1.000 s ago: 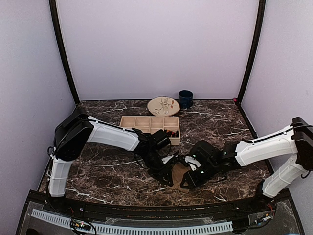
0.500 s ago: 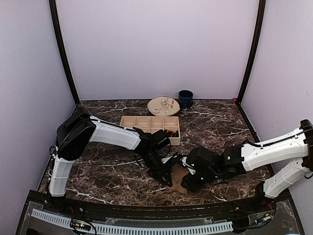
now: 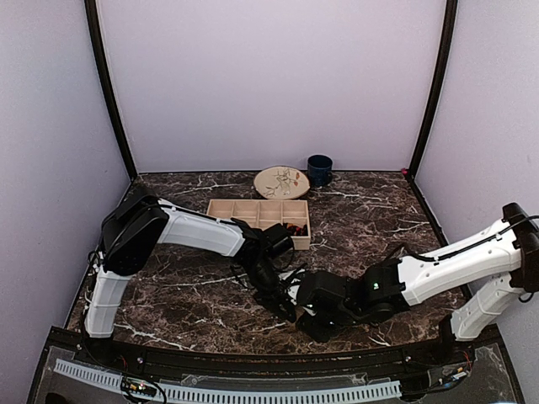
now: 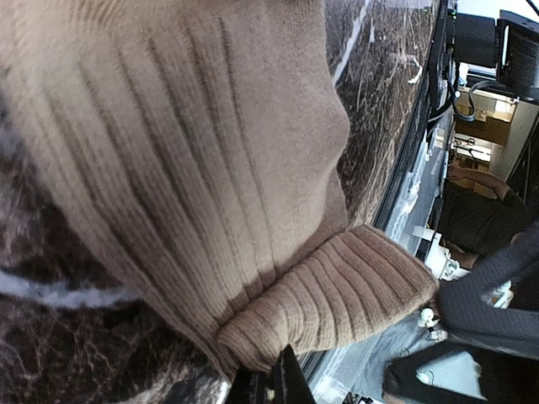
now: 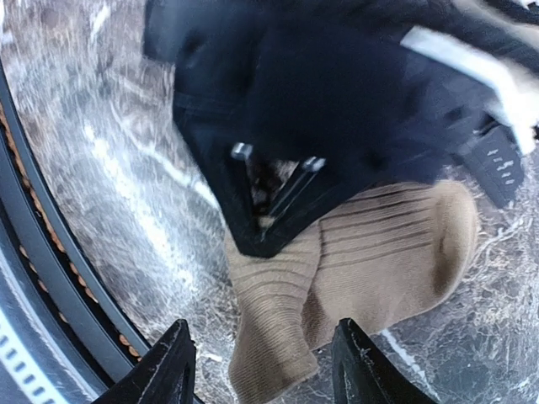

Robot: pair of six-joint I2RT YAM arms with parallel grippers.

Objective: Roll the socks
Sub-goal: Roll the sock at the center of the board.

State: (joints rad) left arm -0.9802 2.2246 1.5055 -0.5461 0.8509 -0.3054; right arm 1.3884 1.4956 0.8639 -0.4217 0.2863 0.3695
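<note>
Dark veined marble table [image 3: 379, 210] under lilac walls carries the tan sock [image 5: 370, 252], which lies folded near the front edge between the two arms; the left gripper [image 4: 280, 377] has its jaws pinched together on the ribbed cuff. The right gripper [image 5: 264, 370] hangs just above the sock with fingers [image 5: 175, 366] spread apart, holding nothing; a wooden tray [image 3: 253, 210] sits farther back.
</note>
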